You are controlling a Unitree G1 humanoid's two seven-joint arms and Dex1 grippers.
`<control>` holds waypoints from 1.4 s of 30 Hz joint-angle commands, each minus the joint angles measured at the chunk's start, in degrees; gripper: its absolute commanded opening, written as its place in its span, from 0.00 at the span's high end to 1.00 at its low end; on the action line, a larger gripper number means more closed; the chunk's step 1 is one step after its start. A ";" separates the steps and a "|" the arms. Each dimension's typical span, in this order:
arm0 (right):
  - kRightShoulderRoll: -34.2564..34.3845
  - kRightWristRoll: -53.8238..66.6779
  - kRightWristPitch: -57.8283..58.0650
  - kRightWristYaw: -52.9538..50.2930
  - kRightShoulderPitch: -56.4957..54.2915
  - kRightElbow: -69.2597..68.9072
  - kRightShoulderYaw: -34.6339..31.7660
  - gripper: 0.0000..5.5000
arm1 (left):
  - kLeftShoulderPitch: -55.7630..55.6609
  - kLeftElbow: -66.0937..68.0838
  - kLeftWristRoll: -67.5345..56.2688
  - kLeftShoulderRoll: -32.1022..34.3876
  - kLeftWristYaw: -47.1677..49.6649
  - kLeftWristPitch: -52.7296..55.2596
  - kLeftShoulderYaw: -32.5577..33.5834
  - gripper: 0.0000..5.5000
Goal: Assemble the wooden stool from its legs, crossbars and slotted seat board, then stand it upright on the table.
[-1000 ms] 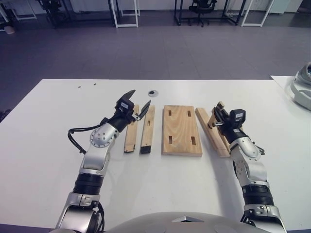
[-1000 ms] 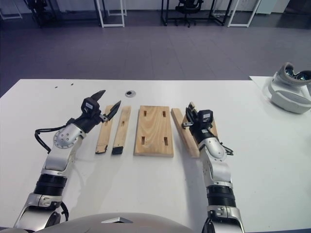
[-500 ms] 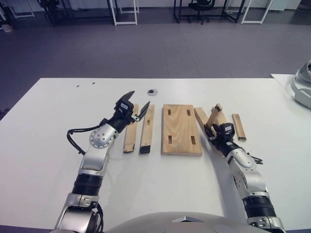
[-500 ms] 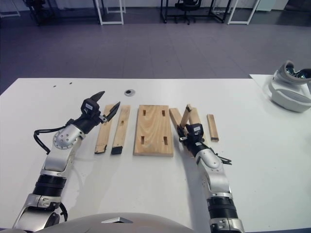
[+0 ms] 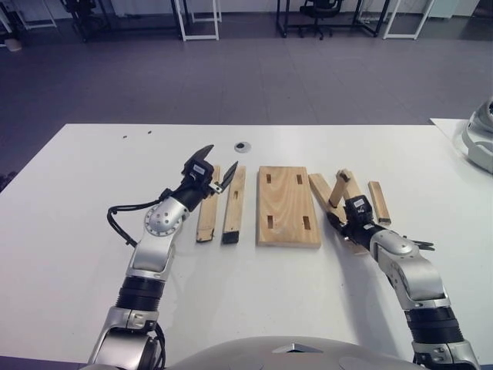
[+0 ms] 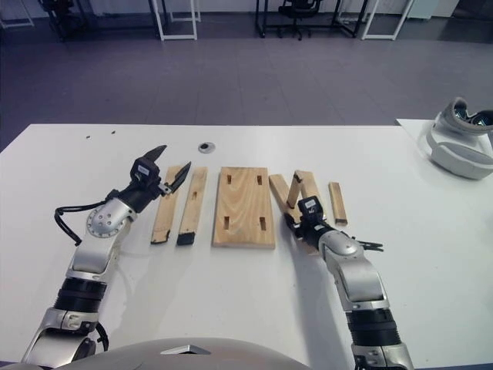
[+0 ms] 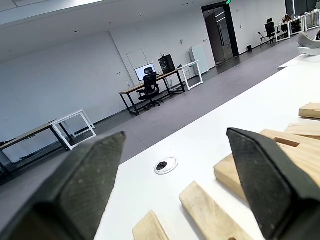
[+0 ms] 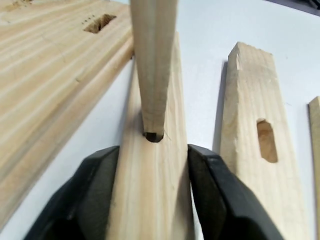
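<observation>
The slotted seat board [image 5: 288, 206] lies flat mid-table. Left of it two legs [image 5: 206, 205] [image 5: 233, 203] lie side by side. My left gripper [image 5: 215, 169] hovers just above their far ends, open with nothing in it; its dark fingers [image 7: 75, 190] stand wide apart. Right of the board, my right gripper [image 5: 337, 219] is shut on a third leg [image 8: 152, 190] lying on the table. A crossbar [image 5: 340, 187] stands tilted in that leg's slot [image 8: 153, 136]. Another slotted leg [image 8: 255, 140] lies just beyond it.
A short crossbar [image 5: 377, 202] lies at the far right of the parts. A round grommet hole [image 5: 243, 146] sits behind the left legs. A white headset [image 5: 479, 142] rests on the neighbouring table to the right.
My right arm has drawn back toward me and lowered, uncovering the right-hand parts; the crossbar now stands tilted up from the gripped leg. The left arm has kept still.
</observation>
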 commanded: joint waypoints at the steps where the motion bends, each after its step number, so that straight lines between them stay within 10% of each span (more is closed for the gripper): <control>1: -1.91 -0.46 4.39 2.12 1.94 4.10 1.72 0.62 | 0.50 -0.50 1.13 -0.37 1.11 -0.02 -0.60 0.32; 9: 2.94 4.20 -2.15 -0.89 -6.67 -4.25 -6.25 0.62 | -3.53 -2.96 -9.60 -5.90 2.11 9.06 2.65 0.32; 21: 1.43 2.01 -25.29 14.67 -15.01 -10.33 7.03 0.62 | -17.87 -9.23 -61.25 -16.58 12.38 45.89 18.11 0.18; 42: 0.82 1.80 -30.95 16.44 -14.42 -9.61 7.04 0.62 | -12.99 -10.85 -64.15 -18.39 16.03 47.77 16.30 0.80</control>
